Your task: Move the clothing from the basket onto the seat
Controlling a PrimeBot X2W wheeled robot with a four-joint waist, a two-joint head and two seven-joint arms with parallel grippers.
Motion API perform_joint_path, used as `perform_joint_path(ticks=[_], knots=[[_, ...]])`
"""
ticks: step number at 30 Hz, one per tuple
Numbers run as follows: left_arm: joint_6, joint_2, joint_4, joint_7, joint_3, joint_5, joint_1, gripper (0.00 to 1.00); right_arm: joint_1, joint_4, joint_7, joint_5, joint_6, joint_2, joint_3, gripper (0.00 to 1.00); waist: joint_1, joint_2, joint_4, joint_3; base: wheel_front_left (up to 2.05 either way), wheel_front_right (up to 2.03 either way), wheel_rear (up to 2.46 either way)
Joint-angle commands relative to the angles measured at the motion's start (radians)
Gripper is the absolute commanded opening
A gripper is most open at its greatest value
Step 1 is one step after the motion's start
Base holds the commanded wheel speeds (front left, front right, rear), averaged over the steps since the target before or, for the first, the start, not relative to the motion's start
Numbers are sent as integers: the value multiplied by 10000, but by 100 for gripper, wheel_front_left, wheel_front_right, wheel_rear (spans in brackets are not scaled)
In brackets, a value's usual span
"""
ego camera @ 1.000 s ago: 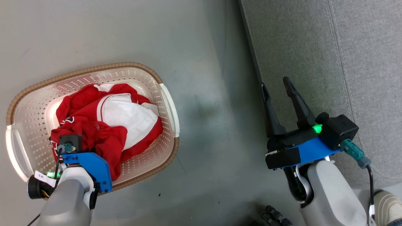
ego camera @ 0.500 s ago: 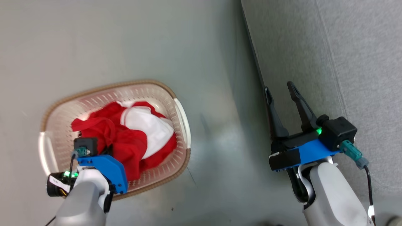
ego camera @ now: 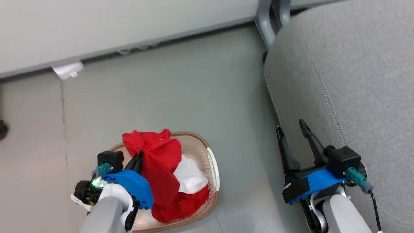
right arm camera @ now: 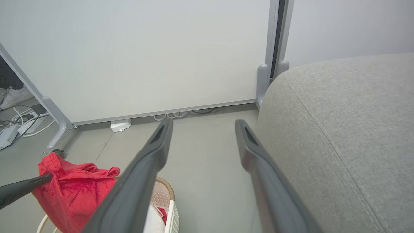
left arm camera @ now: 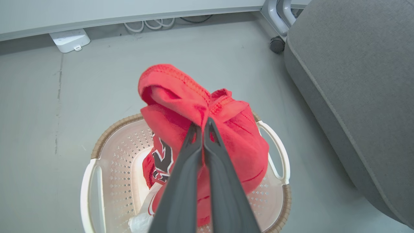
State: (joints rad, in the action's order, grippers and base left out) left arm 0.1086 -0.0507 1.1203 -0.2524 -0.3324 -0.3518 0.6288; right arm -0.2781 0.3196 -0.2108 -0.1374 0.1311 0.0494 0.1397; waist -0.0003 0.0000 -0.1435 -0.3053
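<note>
Grey floor (ego camera: 194,84) runs from a pale wall panel (ego camera: 129,22) to the seat (ego camera: 339,81); the basket (left arm camera: 105,139) stands on it, near the seat's edge but apart from it. Your left gripper (left arm camera: 203,125) has its two fingers pressed together on a fold of the clothing (left arm camera: 181,97), a red garment hanging from the tips above the basket, its lower part reaching down inside the rim. More red fabric and a white piece (ego camera: 189,176) lie in the basket beneath. Your right gripper (ego camera: 290,126) is spread wide and carries nothing, poised by the seat's near edge. Progress, as judged: early. No garment lies on the visible part of the seat, one is in hand, and the carry across, the release and the remaining load are left for you. Lettering: a dark, white-edged mark (left arm camera: 161,157) shows on the red fabric, too folded to read; no brand or label can be made out.
</note>
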Motion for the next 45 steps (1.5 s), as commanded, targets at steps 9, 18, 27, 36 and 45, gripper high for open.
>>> perform_joint_path(ticks=[9,18,27,36,45], knots=[[150,-11,-2163,-64,-1830,-1355,-287,0,876,-249,417,-21,-7,18,27,100,3,0,879,2191,0,0,0],[-194,-11,-3617,319,-3117,-2408,272,0,1527,-367,691,-80,-7,18,95,100,3,0,1122,3021,0,0,0],[-735,-12,-4169,608,-4044,-3146,846,0,1760,-599,906,-128,-7,16,269,100,3,0,1100,3283,0,0,0],[-895,-12,-3980,468,-4542,-3565,938,0,1680,-688,1078,-246,-7,16,852,100,3,0,1030,3275,0,0,0],[-997,-8,-4124,448,-5352,-4193,1195,0,321,505,1585,-772,-7,15,2027,100,3,0,1116,3167,0,0,0]])
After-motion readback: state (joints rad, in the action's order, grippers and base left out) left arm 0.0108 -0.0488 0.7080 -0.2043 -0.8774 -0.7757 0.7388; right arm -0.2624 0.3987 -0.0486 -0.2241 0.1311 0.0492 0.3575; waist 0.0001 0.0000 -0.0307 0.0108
